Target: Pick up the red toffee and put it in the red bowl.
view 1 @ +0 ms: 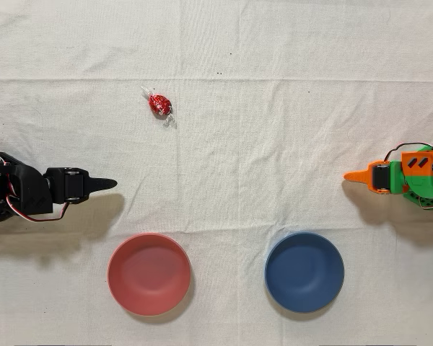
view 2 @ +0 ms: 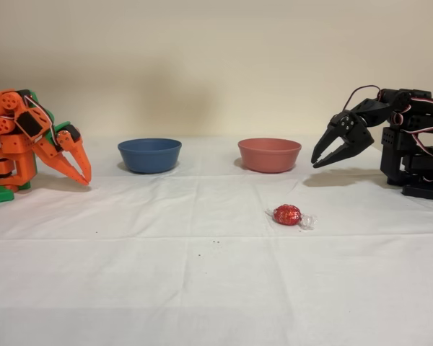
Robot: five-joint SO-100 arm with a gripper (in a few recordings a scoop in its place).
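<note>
On the cloth lies a shiny red toffee (view 1: 159, 104), clear twisted ends.

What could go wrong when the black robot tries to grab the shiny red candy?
The red toffee is small, round and foil-wrapped, so it might roll or slip out of the end effector, or only a wrapper end might get pinched. The red bowl sits beside a blue bowl of the same size, so a poorly aimed drop could miss or land in the wrong one.
</note>
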